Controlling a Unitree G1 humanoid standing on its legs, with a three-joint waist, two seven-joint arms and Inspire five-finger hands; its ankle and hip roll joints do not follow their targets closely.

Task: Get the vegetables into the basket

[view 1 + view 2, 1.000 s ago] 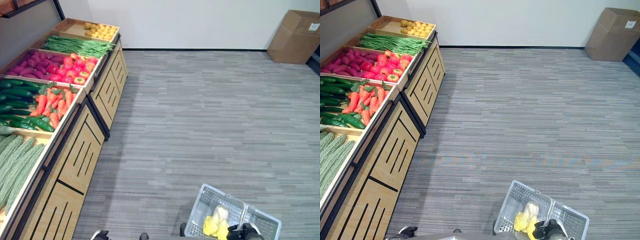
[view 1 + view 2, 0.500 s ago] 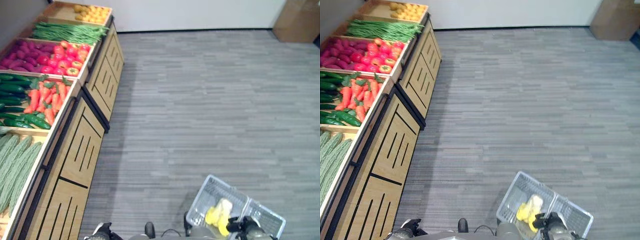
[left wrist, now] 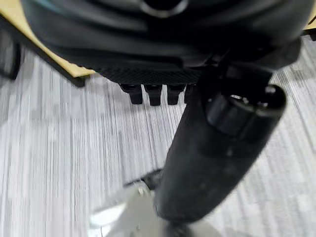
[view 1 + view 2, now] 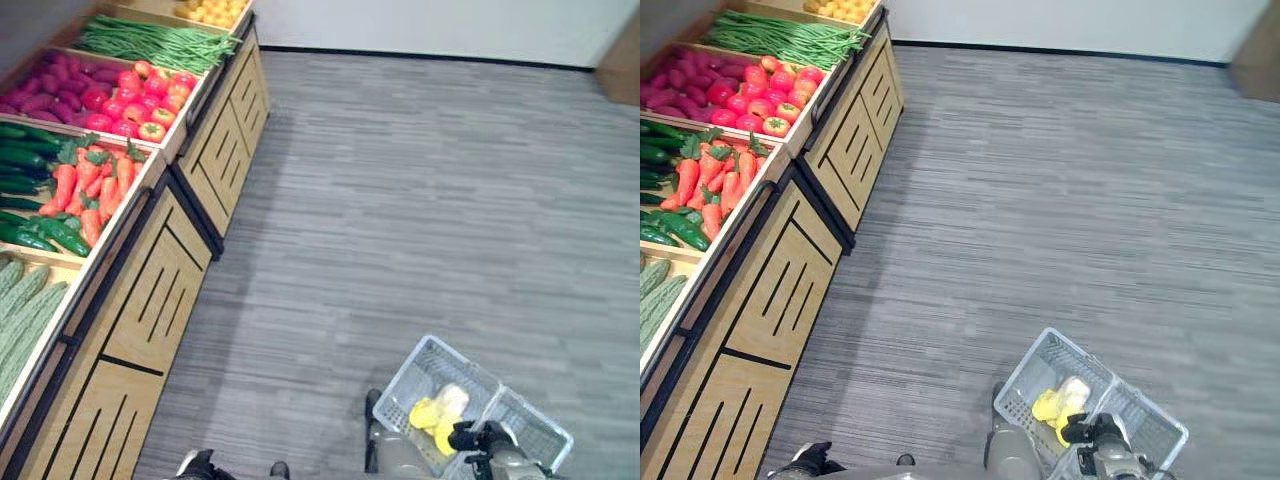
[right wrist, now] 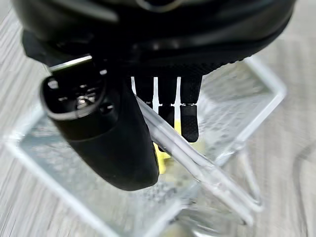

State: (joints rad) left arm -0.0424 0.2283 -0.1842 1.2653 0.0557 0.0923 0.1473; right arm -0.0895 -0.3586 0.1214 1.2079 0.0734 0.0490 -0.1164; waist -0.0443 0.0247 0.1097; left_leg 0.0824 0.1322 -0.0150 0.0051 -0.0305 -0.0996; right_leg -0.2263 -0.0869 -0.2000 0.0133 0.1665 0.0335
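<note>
The grey plank floor lies wide open from the stand across to the far white wall, with plenty of bare room around the robot. Along its left edge runs the long wooden produce stand, its slatted front facing the open floor. The bins hold, from far to near, green beans, round red fruit beside purple sweet potatoes, carrots with cucumbers behind them, and bitter gourds at the near end. Well apart from the stand, down by the near edge of the floor, hangs the clear plastic basket; the right hand is curled round its handle. Yellow vegetables lie inside it. The left hand hangs over bare floor near the stand's front, fingers spread open, holding nothing.
</note>
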